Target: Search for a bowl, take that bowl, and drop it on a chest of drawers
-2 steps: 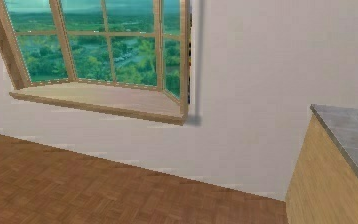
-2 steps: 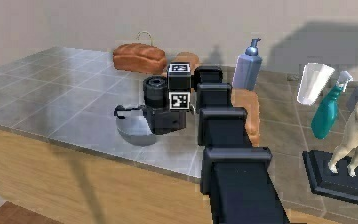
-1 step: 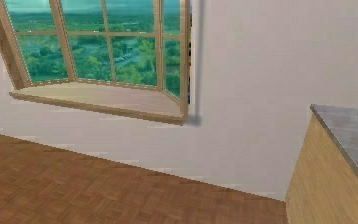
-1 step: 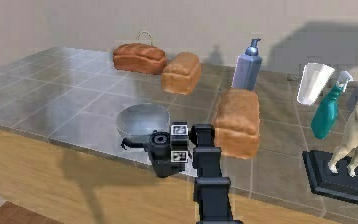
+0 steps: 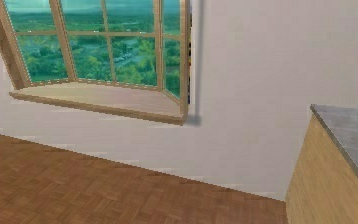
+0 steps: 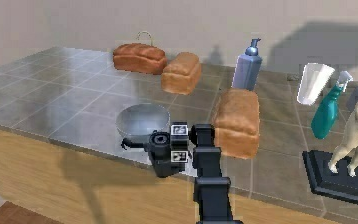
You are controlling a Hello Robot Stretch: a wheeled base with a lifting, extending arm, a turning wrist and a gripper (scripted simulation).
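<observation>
Forward view, left: a wood-framed bay window point(image 5: 97, 45) with green hills behind the glass; its sill point(image 5: 97, 100) juts from a pale wall point(image 5: 257, 90).
Forward view, bottom: brown wood floor point(image 5: 87, 180).
Forward view, right edge: counter corner point(image 5: 337, 150), grey top over a light wood side.
Arm side view, surface: grey tiled countertop point(image 6: 47, 90).
Bowl: a round metal bowl point(image 6: 142, 122) stands on the countertop near its front edge.
Gripper: the gripper point(image 6: 152, 145) is at the bowl's right side, on the dark arm point(image 6: 212, 195). Its grip, and whether it holds anything, cannot be told.
Bread: 3 brown loaves: back loaf point(image 6: 139, 57), middle loaf point(image 6: 182, 72), and near loaf point(image 6: 237, 120) beside the gripper.
Bottles: grey-blue pump bottle point(image 6: 248, 65), then a white cup point(image 6: 312, 82) and a teal spray bottle point(image 6: 327, 112).
Right edge: pale statue point(image 6: 352, 140) on a dark base.
</observation>
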